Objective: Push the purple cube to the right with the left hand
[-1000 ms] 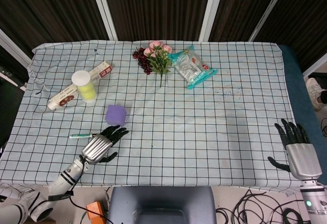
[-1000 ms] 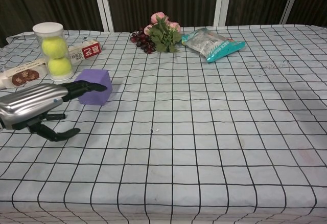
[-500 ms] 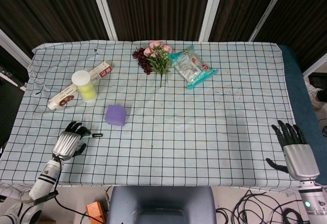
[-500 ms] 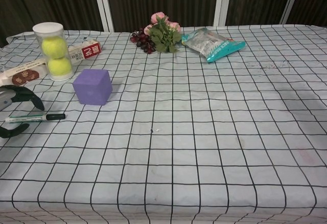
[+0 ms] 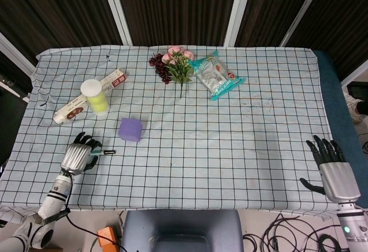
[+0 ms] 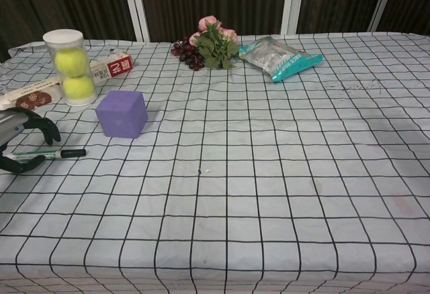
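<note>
The purple cube point(image 5: 130, 129) point(image 6: 121, 113) sits on the checked cloth, left of centre. My left hand point(image 5: 79, 153) point(image 6: 21, 133) is low over the table well to the cube's left, apart from it. Its fingers are loosely curved and hold nothing. A green-and-black pen point(image 5: 100, 152) point(image 6: 48, 153) lies on the cloth by its fingertips. My right hand point(image 5: 333, 170) hovers at the table's front right edge, fingers spread and empty; the chest view does not show it.
A clear tube of tennis balls point(image 5: 95, 96) point(image 6: 68, 66) and one long box point(image 5: 73, 109) lie behind the cube at the left. Flowers with grapes point(image 5: 174, 64) and a snack bag point(image 5: 216, 76) are at the back centre.
The left hand drew back from beside the cube to the far left, then edged slightly forward over the pen. The cube has not moved. The right hand is nearly still.
</note>
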